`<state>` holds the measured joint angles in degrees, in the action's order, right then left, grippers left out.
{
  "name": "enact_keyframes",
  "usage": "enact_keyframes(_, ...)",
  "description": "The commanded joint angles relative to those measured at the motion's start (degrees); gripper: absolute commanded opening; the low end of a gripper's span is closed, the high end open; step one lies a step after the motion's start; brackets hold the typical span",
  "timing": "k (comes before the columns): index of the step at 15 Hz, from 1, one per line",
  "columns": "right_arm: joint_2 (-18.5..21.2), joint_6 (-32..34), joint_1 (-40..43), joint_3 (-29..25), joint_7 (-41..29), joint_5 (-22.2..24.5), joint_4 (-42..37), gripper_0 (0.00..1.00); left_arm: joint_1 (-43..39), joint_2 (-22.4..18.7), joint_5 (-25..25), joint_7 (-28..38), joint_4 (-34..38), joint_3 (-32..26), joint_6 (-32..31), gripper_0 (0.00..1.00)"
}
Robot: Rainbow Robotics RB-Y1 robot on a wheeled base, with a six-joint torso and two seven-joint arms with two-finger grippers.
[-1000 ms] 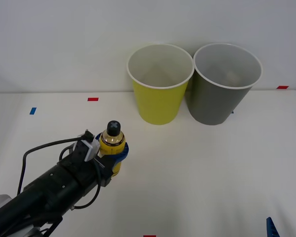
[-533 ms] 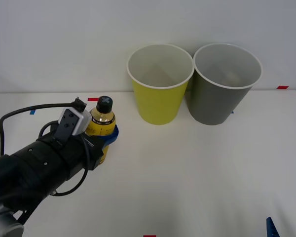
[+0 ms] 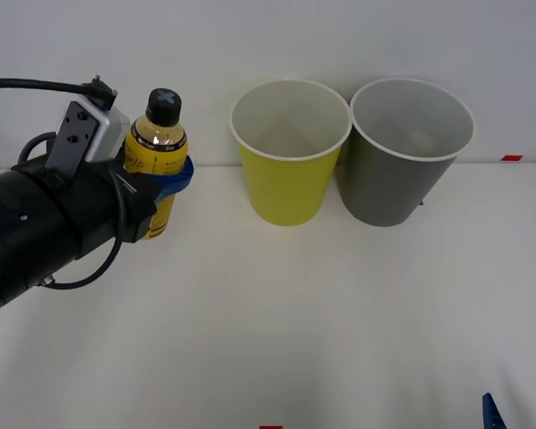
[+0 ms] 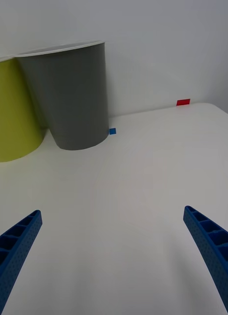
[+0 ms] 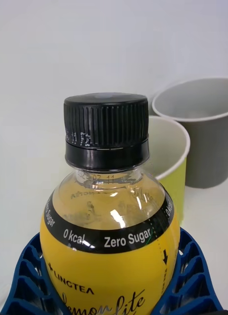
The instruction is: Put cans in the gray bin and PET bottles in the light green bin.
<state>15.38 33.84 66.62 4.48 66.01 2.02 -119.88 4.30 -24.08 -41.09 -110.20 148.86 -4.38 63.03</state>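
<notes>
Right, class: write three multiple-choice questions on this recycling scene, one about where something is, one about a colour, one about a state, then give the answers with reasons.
1. Which bin stands nearer the held bottle?
A. the light green bin
B. the gray bin
C. neither, both equally near

2. What colour is the bottle's cap?
A. white
B. black
C. red

3. How is the right gripper?
A. shut on a can
B. shut on the bottle
C. open, holding nothing

Answers:
1 A: the light green bin sits between the bottle and the gray bin.
2 B: the cap is black with ribbed sides.
3 C: the right gripper shows its fingers spread wide over bare table, while the left gripper grips the bottle.
</notes>
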Motion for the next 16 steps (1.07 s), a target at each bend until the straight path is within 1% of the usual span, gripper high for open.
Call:
enact_keyframes(1, 0.0, 0.0, 0.0, 0.0, 0.0, 0.0, 0.0, 1.00, 4.1, 0.3, 0.9, 1.5, -0.6, -0.5, 0.1, 0.00)
enact_keyframes(2, 0.0, 0.0, 0.0, 0.0, 0.0, 0.0, 0.0, 1.00, 5.5, 0.6, 0.7, 2.0, -1.4, -0.5, 0.0, 0.00)
enact_keyframes(4, 0.0, 0.0, 0.0, 0.0, 0.0, 0.0, 0.0, 1.00, 9.1, 0.8, 1.4, 7.7, -3.3, 0.6, 0.1, 0.00)
enact_keyframes(5, 0.0, 0.0, 0.0, 0.0, 0.0, 0.0, 0.0, 1.00, 11.3, 0.7, 3.0, 10.7, -4.3, 1.9, 0.1, 0.00)
enact_keyframes(9, 0.0, 0.0, 0.0, 0.0, 0.0, 0.0, 0.0, 1.00, 21.4, -0.4, 9.2, 19.3, -10.6, 8.0, 0.1, 0.00)
enact_keyframes(10, 0.0, 0.0, 0.0, 0.0, 0.0, 0.0, 0.0, 1.00, 23.8, -0.8, 10.5, 21.3, -12.5, 9.7, 0.1, 0.00)
enact_keyframes(11, 0.0, 0.0, 0.0, 0.0, 0.0, 0.0, 0.0, 1.00, 25.8, -1.1, 10.8, 23.3, -14.2, 11.0, 0.0, 0.00)
enact_keyframes(13, 0.0, 0.0, 0.0, 0.0, 0.0, 0.0, 0.0, 1.00, 29.0, -1.3, 11.3, 24.0, -17.3, 12.6, -0.5, 0.00)
enact_keyframes(14, 0.0, 0.0, 0.0, 0.0, 0.0, 0.0, 0.0, 1.00, 30.2, -1.3, 11.8, 24.2, -19.3, 13.3, -1.9, 0.00)
enact_keyframes(16, 0.0, 0.0, 0.0, 0.0, 0.0, 0.0, 0.0, 1.00, 31.8, -1.3, 12.6, 24.7, -24.1, 15.5, -7.3, 0.00)
